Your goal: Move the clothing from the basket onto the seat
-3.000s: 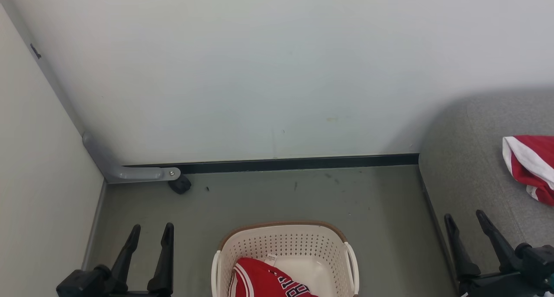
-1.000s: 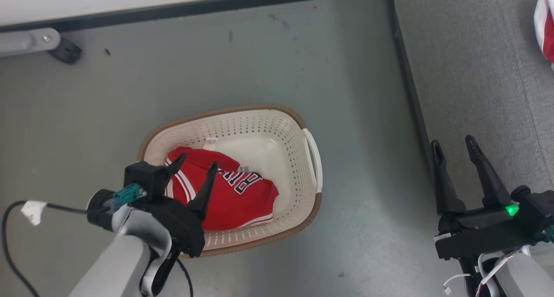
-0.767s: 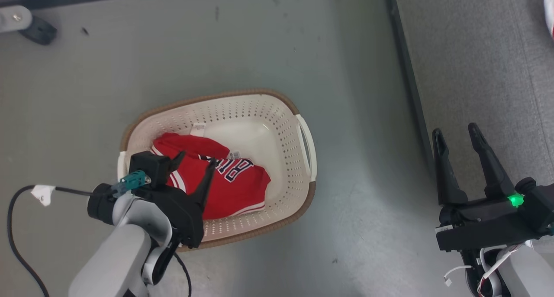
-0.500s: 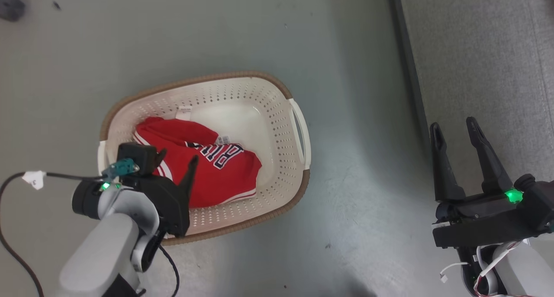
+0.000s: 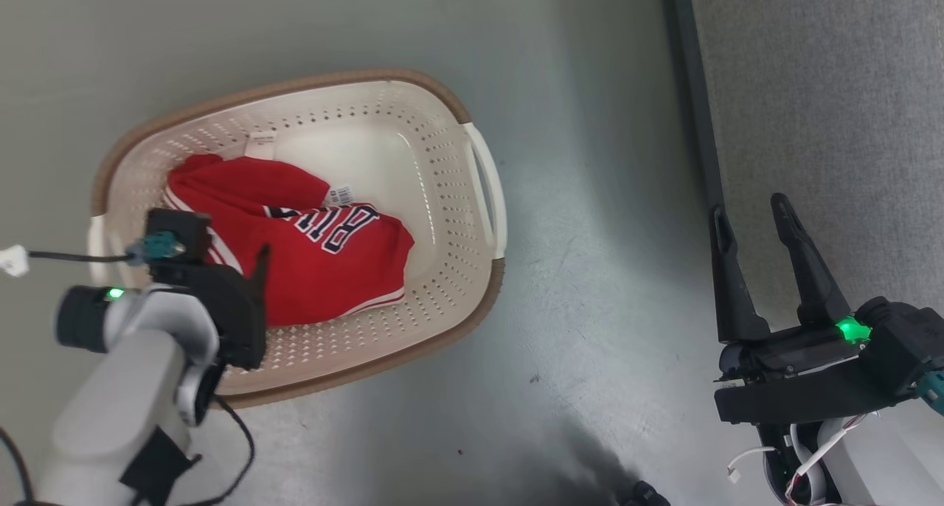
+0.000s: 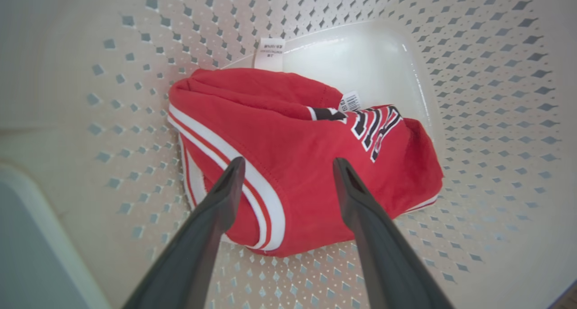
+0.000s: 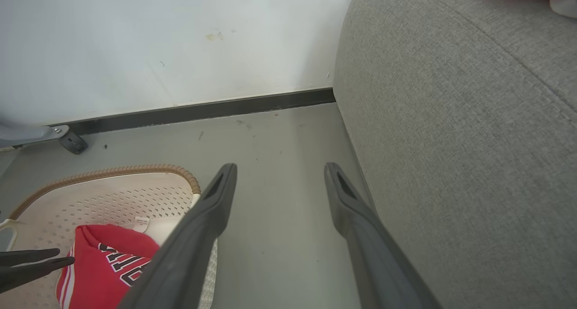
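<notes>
Cream basket (image 5: 483, 174) on the grey floor (image 5: 590, 285) holding a red jersey (image 5: 332, 262) (lettering uppermost), left gripper (image 5: 230, 249) over the jersey's near edge, right gripper (image 5: 746, 207), fingers (image 5: 807, 270) spread, by the grey seat (image 5: 833, 85).

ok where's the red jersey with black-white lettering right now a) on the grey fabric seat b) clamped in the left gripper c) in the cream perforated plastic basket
c: the red jersey lies inside the cream perforated basket, the left gripper open over it

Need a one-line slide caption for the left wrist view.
Open left jaws poised over the red jersey crumpled in the cream perforated basket.
</notes>
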`<state>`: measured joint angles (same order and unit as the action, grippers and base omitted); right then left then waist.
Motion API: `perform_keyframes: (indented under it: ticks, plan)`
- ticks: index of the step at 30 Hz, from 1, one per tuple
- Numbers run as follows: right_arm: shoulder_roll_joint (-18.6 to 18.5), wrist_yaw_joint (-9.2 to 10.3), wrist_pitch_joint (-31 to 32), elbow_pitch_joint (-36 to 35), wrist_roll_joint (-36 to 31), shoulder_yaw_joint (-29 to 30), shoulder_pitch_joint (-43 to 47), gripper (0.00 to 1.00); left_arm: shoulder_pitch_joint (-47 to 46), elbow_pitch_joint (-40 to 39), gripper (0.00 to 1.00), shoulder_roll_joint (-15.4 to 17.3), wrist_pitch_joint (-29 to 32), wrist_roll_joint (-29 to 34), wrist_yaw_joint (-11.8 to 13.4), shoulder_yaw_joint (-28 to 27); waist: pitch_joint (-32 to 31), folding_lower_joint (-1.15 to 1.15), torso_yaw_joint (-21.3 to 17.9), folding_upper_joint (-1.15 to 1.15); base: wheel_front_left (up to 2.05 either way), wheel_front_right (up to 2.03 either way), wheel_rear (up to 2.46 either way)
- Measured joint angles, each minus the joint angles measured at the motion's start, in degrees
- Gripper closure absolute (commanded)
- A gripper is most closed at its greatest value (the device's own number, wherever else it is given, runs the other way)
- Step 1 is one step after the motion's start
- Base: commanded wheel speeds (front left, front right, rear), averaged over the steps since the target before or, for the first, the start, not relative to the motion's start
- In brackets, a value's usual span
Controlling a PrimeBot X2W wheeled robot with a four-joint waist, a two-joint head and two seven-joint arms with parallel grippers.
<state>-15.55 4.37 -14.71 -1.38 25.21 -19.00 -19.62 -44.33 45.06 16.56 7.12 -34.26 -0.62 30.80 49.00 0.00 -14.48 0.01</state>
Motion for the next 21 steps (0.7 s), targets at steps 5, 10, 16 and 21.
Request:
perform_keyframes:
  ticks: [5,10,16,21]
  plan:
    - [1.1,-0.36,0.0,0.0,-0.4,0.2,-0.1,0.00,-3.2,2.6,0.00,2.4,0.2,0.3,0.4,-0.6,2.2,-0.02,-1.2,-0.03,0.00,0.00,0.00]
    - [1.8,-0.85,0.0,0.2,-0.6,0.7,-0.1,0.00,-4.5,4.6,0.00,-1.9,0.8,0.5,-1.3,1.1,4.0,0.01,-1.9,0.00,0.00,0.00,0.00]
    - [3.5,-1.82,0.0,1.6,-1.1,0.8,-0.9,0.00,-5.0,8.0,0.00,-2.1,0.3,1.4,-1.9,1.7,3.8,0.00,-2.8,-0.01,0.00,0.00,0.00]
    - [3.6,-1.87,0.0,1.5,-1.7,1.7,-0.7,0.00,-7.0,9.5,0.00,-3.0,0.4,2.2,-1.9,2.2,3.7,0.00,-3.2,0.00,0.00,0.00,0.00]
